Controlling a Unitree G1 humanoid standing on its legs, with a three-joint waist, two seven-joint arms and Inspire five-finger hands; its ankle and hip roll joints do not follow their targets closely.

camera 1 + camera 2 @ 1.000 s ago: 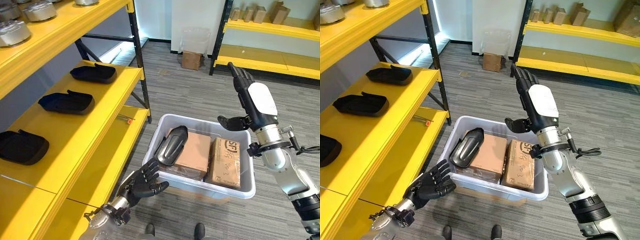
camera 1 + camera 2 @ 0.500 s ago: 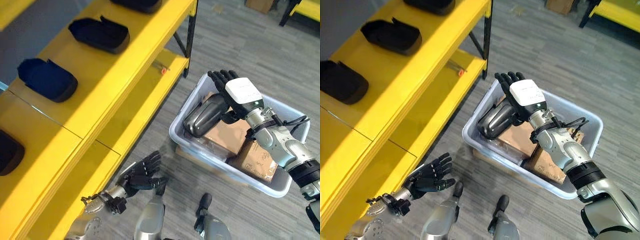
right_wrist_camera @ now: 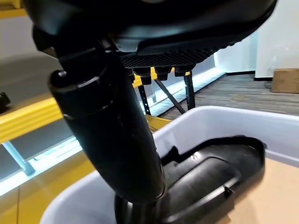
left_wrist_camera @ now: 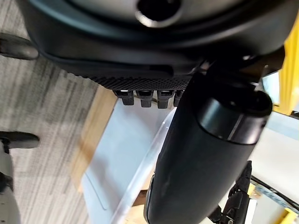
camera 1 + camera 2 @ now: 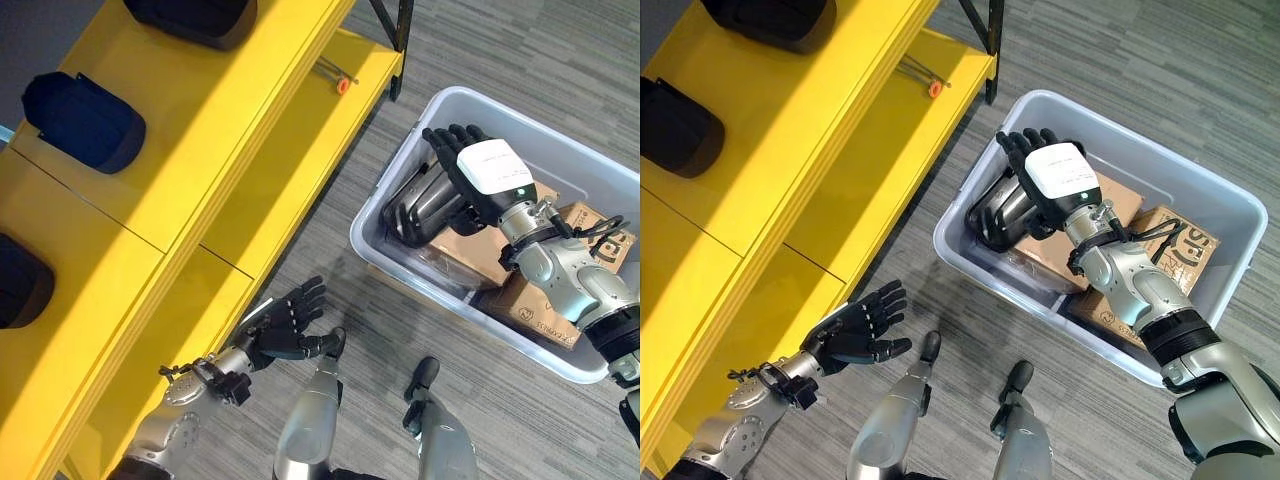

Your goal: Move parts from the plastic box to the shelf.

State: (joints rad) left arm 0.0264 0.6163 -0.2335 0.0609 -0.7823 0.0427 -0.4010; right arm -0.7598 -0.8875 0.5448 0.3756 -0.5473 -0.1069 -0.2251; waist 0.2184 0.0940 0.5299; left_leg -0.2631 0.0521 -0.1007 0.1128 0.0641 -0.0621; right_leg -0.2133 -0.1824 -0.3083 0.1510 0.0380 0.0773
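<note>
Floor: grey striped carpet runs under the whole scene, with the yellow shelf along my left side.
Shelf: its upper board carries dark moulded parts set in a row, one near the middle, another further along, and a third at the near end; a lower board holds a small orange-tipped item at its far end.
Plastic box: the pale grey box sits on the carpet to the right of the shelf, near its lower board but apart from it.
Box contents: brown cardboard boxes lie flat inside, and a glossy black part rests on top of them at the box's shelf-side end.
Part's lie: its long axis runs slantwise across the box, one end toward the box's near-left wall and the other toward the middle of the box, under my hand; my right wrist view shows its hollow side facing up, with a raised rim.
My right hand: it is over the part, fingers straight and close together, reaching past the part's upper end, thumb down beside it; I cannot tell whether it touches the part.
My left hand: it hangs low above the carpet beside the shelf's edge, fingers spread and relaxed, holding nothing.
</note>
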